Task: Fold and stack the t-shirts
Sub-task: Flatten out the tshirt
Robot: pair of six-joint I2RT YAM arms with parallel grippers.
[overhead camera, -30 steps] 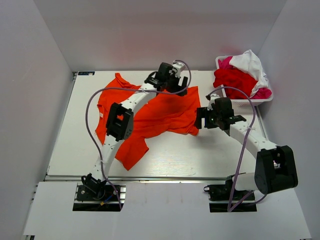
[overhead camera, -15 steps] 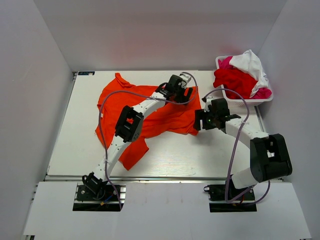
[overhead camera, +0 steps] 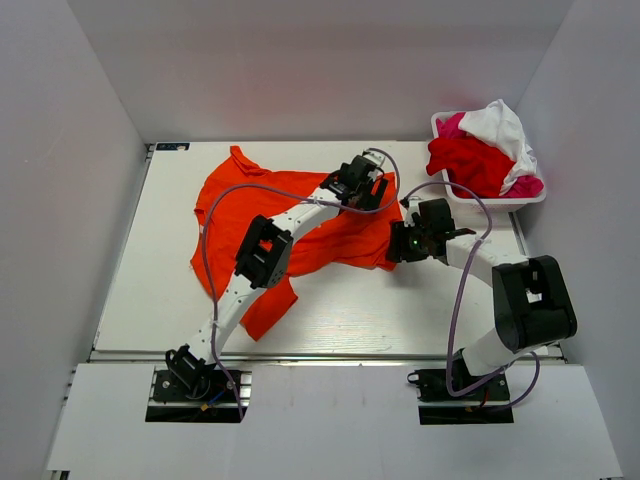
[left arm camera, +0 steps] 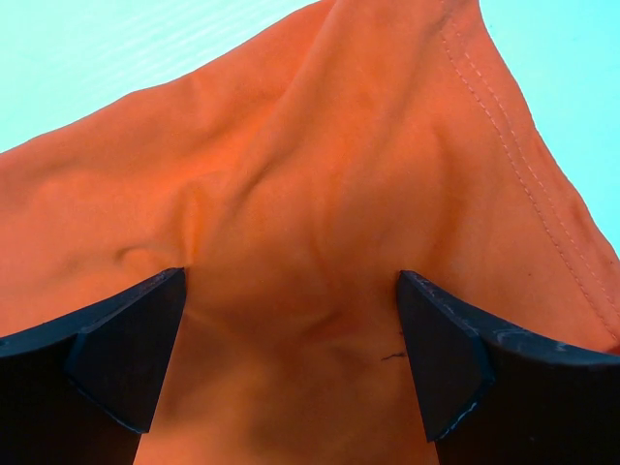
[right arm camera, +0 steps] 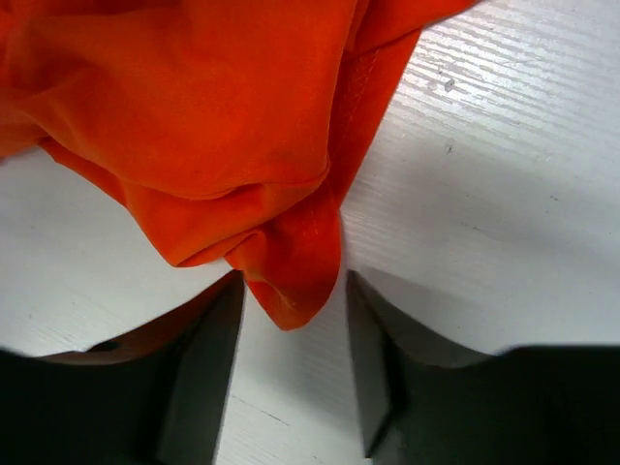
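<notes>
Left gripper (left arm camera: pixel 291 325): open. The two dark fingers (left arm camera: pixel 107 363) stand wide apart. A raised fold of the orange t-shirt (left arm camera: pixel 320 174) fills the gap between them. The cloth reaches both inner faces, but nothing shows it pinched. A double-stitched hem (left arm camera: pixel 504 145) runs along the right edge of the fold, just beyond the right finger.

Right gripper (right arm camera: pixel 293 300): half open and closing. A pointed corner of the same garment hangs down into the gap between its fingers. The corner lies close to the left finger and clear of the right one. Bare white desk (right arm camera: pixel 484 194) shows to the right of and below the corner.

In the top external view, the left gripper sits on the far right part of the shirt. The left arm reaches diagonally across the cloth to get there. The right gripper is at the shirt's right edge, nearer the arm bases than the left gripper. The two grippers are close together but apart.

The orange t-shirt lies spread and rumpled across the middle of the desk, not folded. One sleeve points to the far left corner and another part trails toward the near left.

A white basket (overhead camera: pixel 480 203) stands at the far right of the desk, near the right gripper. It holds a heap of a red t-shirt (overhead camera: pixel 470 160), a white t-shirt (overhead camera: pixel 497 122) and a magenta-pink t-shirt (overhead camera: pixel 450 125).
</notes>
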